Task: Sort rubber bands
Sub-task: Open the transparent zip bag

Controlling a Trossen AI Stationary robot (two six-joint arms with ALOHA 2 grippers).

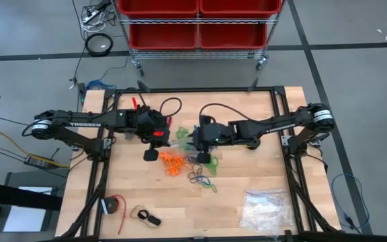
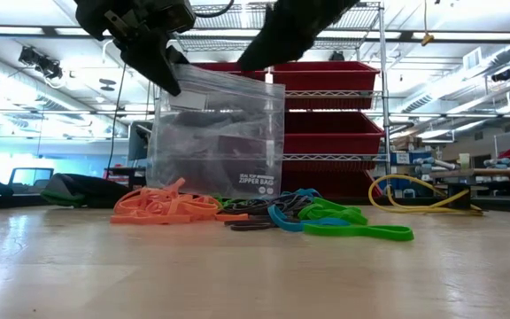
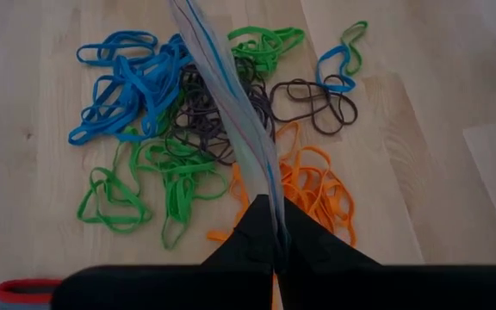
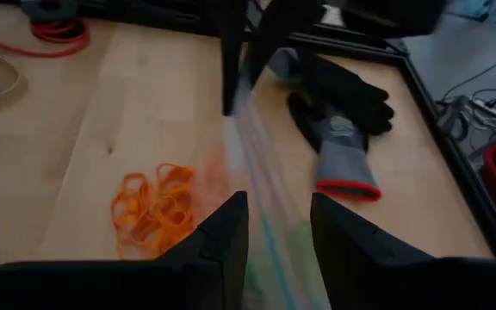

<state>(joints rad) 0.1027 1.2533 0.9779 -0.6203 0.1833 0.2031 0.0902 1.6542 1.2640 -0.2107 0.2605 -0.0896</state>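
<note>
Loose rubber bands lie mid-table in heaps: orange, green, blue and black. A clear zipper bag hangs upright over them. My left gripper is shut on it. My right gripper is open and slants down. Its two fingers stand either side of the bag's upper edge. Whether they touch the bag, I cannot tell. My left gripper pinches the zipper bag's top edge at one corner between its two fingers. The fingers slant down from the table's left side. The bag hangs below them, upright, with its lower edge down by the bands.
A black glove with grey palm and red cuff lies on the table's left part behind my left gripper. Flat, empty clear bags lie at the near right, a red coil at the near left. Red bins stand beyond the far edge.
</note>
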